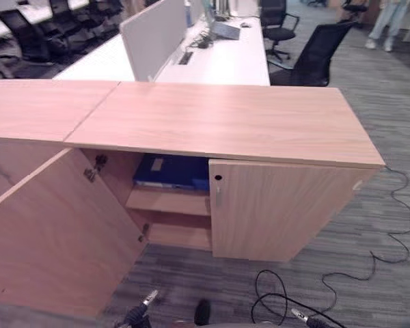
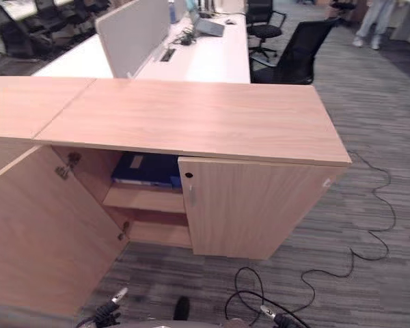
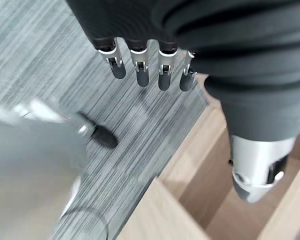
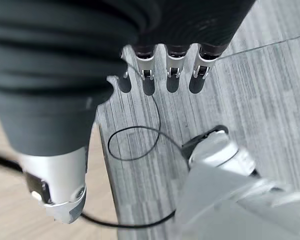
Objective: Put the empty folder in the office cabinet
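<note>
A blue folder (image 1: 171, 172) lies flat on the upper shelf inside the wooden office cabinet (image 1: 225, 119). The cabinet's left door (image 1: 55, 239) is swung wide open toward me, and its right door (image 1: 273, 212) is closed. My left hand (image 1: 138, 313) hangs low in front of the open door, its fingers (image 3: 140, 70) straight and holding nothing. Off to the right, my right hand (image 1: 302, 316) hangs above the carpet with straight, empty fingers (image 4: 172, 75).
A second wooden cabinet (image 1: 34, 109) adjoins on the left. Behind stand white desks (image 1: 225, 61) with a grey divider (image 1: 154, 34) and black office chairs (image 1: 314, 51). A person's legs (image 1: 386, 24) show at the far right back. Grey carpet (image 1: 369, 225) covers the floor.
</note>
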Available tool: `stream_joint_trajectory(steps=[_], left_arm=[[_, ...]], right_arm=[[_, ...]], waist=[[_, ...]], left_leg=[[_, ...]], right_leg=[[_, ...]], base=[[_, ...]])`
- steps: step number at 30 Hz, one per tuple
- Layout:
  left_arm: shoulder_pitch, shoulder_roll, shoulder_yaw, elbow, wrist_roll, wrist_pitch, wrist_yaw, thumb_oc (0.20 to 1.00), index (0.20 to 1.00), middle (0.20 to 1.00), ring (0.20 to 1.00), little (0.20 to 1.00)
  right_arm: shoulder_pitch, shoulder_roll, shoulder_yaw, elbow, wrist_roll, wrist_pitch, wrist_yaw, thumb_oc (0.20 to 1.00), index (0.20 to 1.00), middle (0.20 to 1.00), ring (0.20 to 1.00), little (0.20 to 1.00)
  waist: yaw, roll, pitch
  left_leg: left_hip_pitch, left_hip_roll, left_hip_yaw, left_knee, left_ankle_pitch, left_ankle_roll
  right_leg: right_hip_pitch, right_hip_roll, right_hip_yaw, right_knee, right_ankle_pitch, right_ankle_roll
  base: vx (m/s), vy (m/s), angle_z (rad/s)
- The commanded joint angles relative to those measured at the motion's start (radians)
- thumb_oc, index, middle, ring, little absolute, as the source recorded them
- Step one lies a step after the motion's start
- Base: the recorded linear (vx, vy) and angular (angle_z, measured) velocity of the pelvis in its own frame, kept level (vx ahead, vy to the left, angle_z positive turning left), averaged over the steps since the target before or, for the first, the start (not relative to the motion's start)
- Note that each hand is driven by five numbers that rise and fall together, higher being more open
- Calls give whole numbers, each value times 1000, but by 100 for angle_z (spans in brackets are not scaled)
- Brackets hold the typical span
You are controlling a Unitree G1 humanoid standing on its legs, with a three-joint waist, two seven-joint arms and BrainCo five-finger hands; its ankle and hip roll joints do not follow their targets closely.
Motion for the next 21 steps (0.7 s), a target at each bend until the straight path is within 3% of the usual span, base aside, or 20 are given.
stream_joint_trajectory(steps=[1, 2, 3, 5, 6, 7, 9, 12, 13, 17, 21], left_arm=[[-66, 0, 13, 0, -40, -16, -17, 1000, 1000, 1000, 1000, 1000], [-64, -8, 12, 7, -44, -16, -21, 1000, 1000, 1000, 1000, 1000], [-65, -11, 12, 10, -47, -16, -23, 1000, 1000, 1000, 1000, 1000], [-64, -16, 14, 16, -45, -18, -25, 1000, 1000, 1000, 1000, 1000], [-56, -20, 20, 26, -36, -14, -28, 1000, 1000, 1000, 1000, 1000], [-56, -20, 20, 26, -36, -14, -28, 1000, 1000, 1000, 1000, 1000], [-36, -10, 54, 55, -5, -12, -31, 1000, 1000, 1000, 1000, 1000], [-33, -5, 65, 75, 19, -14, -26, 1000, 1000, 1000, 1000, 1000], [-12, 5, 93, 114, 95, -20, -1, 1000, 1000, 1000, 1000, 1000], [10, 11, 104, 108, 140, -40, 30, 1000, 1000, 1000, 1000, 1000], [14, 27, 116, 64, 148, -69, 77, 1000, 1000, 1000, 1000, 1000]], right_arm=[[-26, -8, -15, 7, 33, -31, -7, 1000, 1000, 1000, 1000, 1000], [-22, -6, -18, -5, 39, -40, -11, 1000, 1000, 1000, 1000, 1000], [-18, -7, -21, -9, 39, -44, -11, 1000, 1000, 1000, 1000, 1000], [-14, -12, -24, -12, 33, -48, -15, 1000, 1000, 1000, 1000, 1000], [-10, -21, -29, -13, 28, -51, -19, 1000, 1000, 1000, 1000, 1000], [-10, -21, -29, -13, 28, -51, -19, 1000, 1000, 1000, 1000, 1000], [-7, -27, -37, -9, 33, -52, -16, 1000, 1000, 1000, 1000, 1000], [-4, -28, -42, -8, 37, -51, -14, 1000, 1000, 1000, 1000, 1000], [8, -29, -64, -2, 54, -50, -15, 1000, 1000, 1000, 1000, 1000], [22, -27, -86, -1, 77, -55, -12, 1000, 1000, 1000, 1000, 1000], [40, -25, -109, -4, 103, -69, -24, 1000, 1000, 1000, 1000, 1000]], waist=[[-8, -39, 7], [-12, -42, 14], [-15, -42, 19], [-23, -44, 27], [-31, -52, 38], [-29, -53, 38], [-29, -64, 40], [-29, -67, 37], [-29, -71, 23], [-31, -57, 6], [-35, -46, -3]], left_leg=[[42, 41, -50, 39, -99, -71], [14, 71, -78, 38, -66, -103], [0, 84, -75, 40, -52, -114], [-24, 99, -49, 49, -43, -114], [-54, 131, 89, 84, -61, -92], [-54, 131, 91, 86, -63, -91], [-35, 146, 272, 179, -126, -68], [-27, 140, 304, 207, -152, -61], [9, 119, 369, 257, -214, -46], [73, 102, 376, 212, -225, -42], [93, 110, 381, 136, -184, -57]], right_leg=[[57, 13, -2, -174, 91, 5], [63, 36, -40, -187, 87, -12], [65, 41, -62, -191, 88, -17], [71, 44, -94, -200, 89, -22], [76, 35, -133, -209, 95, -24], [76, 35, -132, -209, 95, -24], [82, 13, -187, -224, 110, -28], [85, 6, -200, -231, 111, -28], [95, -10, -246, -247, 114, -27], [114, -10, -290, -261, 114, -26], [127, -11, -347, -281, 112, -29]], base=[[-71, -476, 47], [-96, -339, 61], [-145, -434, 89], [-102, -196, 100], [-70, -101, 93], [-110, -143, 77], [-70, -101, 34], [-17, -51, 43], [8, -41, 36], [61, 9, 64], [16, 34, 48]])
